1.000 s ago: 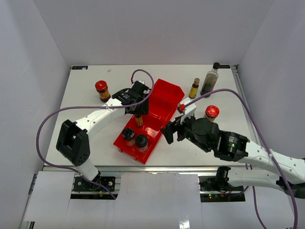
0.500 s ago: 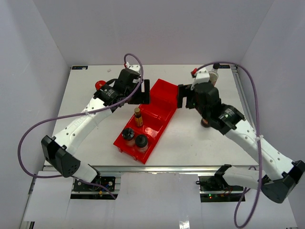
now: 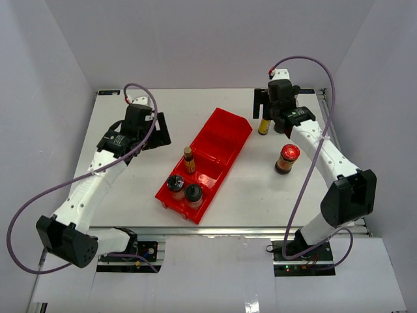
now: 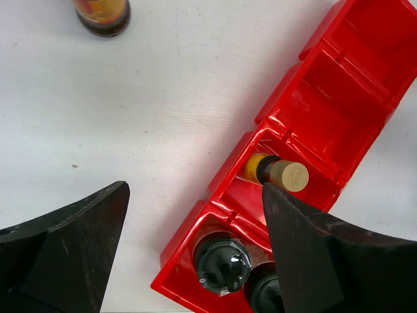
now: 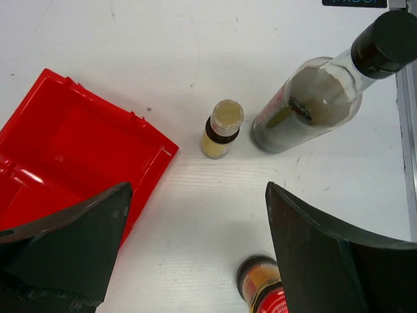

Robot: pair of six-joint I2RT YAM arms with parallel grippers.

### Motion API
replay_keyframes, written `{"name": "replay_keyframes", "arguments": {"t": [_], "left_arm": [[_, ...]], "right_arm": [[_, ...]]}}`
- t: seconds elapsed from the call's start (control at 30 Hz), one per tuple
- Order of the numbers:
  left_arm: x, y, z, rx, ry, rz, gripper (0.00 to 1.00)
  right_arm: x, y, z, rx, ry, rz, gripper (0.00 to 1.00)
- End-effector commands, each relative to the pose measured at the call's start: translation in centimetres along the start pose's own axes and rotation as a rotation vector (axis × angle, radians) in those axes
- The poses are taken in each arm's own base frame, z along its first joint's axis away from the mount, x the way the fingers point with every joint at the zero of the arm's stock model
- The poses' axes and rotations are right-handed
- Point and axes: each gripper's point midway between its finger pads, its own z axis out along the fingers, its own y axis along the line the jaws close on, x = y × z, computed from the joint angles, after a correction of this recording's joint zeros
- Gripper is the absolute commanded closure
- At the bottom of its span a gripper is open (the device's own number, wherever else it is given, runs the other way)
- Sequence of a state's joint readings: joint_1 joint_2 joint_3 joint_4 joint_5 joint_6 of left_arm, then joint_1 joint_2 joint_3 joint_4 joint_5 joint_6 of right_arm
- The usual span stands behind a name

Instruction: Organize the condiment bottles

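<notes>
A red bin (image 3: 225,134) lies diagonally mid-table. It holds a slim yellow-labelled bottle (image 3: 189,160) upright and two black-lidded jars (image 3: 175,184) (image 3: 193,192). My left gripper (image 3: 159,132) hangs open and empty left of the bin; its view shows the bottle's tan cap (image 4: 287,175) and a jar (image 4: 221,263). A dark jar with a yellow label (image 4: 101,13) stands on the table beyond the left gripper. My right gripper (image 3: 272,120) is open above a second slim bottle (image 5: 221,127). Beside that stand the tall dark-liquid bottle (image 5: 306,104) and a red-lidded jar (image 3: 287,158).
The far half of the bin (image 5: 71,150) has nothing in it. A metal rail (image 3: 332,130) runs along the table's right edge, close to the tall bottle. White walls enclose the table on three sides. Purple cables loop above both arms.
The left gripper opened, left the slim bottle in the bin and swung back to the left. The right arm swung from the front middle to the back right, over the second slim bottle.
</notes>
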State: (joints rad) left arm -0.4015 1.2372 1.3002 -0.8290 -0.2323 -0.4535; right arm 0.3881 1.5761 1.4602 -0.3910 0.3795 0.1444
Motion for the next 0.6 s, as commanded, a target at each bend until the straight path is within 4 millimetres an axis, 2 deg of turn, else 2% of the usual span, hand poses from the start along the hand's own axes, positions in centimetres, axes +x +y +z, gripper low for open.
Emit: {"name": "replay_keyframes", "arguments": {"t": [0.0, 0.07, 0.13, 0.2, 0.23, 0.37, 0.57], "left_arm": [[-1.6, 0.4, -2.2, 0.042, -0.118, -0.036, 0.06], [-1.6, 0.5, -2.4, 0.048, -0.129, -0.035, 0.06], [-1.4, 0.7, -2.4, 0.050, -0.138, -0.036, 0.06], [-1.2, 0.9, -2.4, 0.051, -0.150, -0.038, 0.06], [-1.0, 0.9, -2.2, 0.053, -0.149, -0.036, 0.06], [-0.4, 0.9, -2.0, 0.061, -0.136, -0.028, 0.06], [-0.6, 1.0, -2.1, 0.056, -0.144, -0.017, 0.06]], "right_arm": [[-1.7, -0.7, 3.5, 0.001, -0.052, 0.003, 0.11], [-1.5, -1.0, 5.0, 0.009, -0.044, -0.004, 0.12], [-1.9, -1.3, 5.7, 0.015, -0.048, -0.004, 0.13], [-1.4, -1.4, 7.2, 0.030, -0.025, -0.006, 0.14], [-1.7, -1.5, 7.5, 0.036, -0.030, -0.006, 0.14], [-0.8, -1.8, 9.0, 0.057, -0.014, -0.004, 0.15], [0.1, -2.3, 11.0, 0.058, 0.007, -0.005, 0.20]]}}
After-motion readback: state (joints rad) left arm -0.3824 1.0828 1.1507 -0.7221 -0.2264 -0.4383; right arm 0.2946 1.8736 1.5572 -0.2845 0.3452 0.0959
